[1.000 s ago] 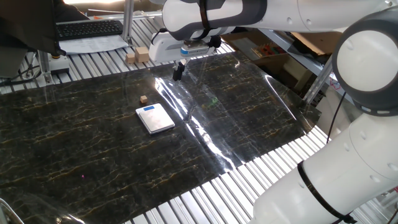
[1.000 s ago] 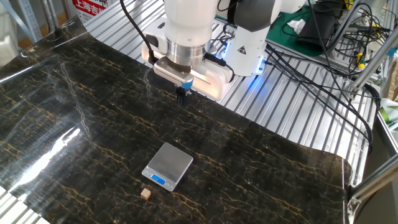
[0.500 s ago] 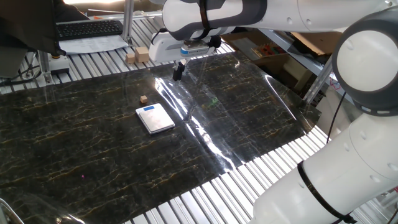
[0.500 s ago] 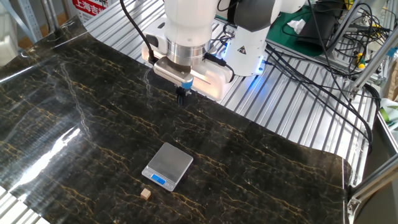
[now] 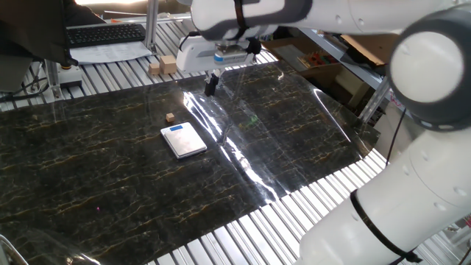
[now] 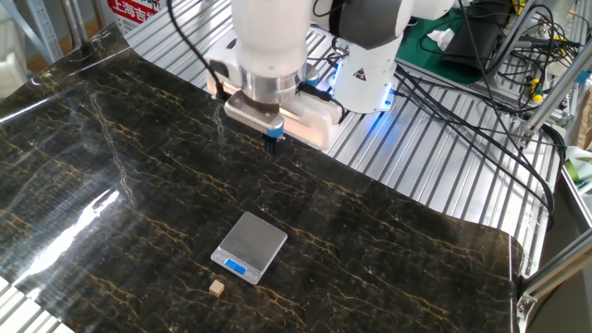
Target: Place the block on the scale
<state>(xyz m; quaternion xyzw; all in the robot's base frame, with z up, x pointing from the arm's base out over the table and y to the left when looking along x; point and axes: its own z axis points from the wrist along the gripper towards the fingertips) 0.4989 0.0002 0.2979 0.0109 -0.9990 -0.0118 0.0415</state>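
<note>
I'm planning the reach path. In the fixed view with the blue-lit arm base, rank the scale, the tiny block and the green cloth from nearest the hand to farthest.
From the hand, hanging high over the mat:
1. The scale, below it toward the camera, mid-mat.
2. The block, just past the scale's blue-strip corner, on the mat.
3. The green cloth, off the mat at upper right, among the cables.

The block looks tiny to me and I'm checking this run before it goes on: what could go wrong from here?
The block is very small and lies on the mat right beside the scale, near its blue strip; a slightly off descent could nudge the scale or miss the cube. The gripper hangs high over the mat, so nothing is held yet. Glare on the plastic sheet may hinder seeing.
</note>
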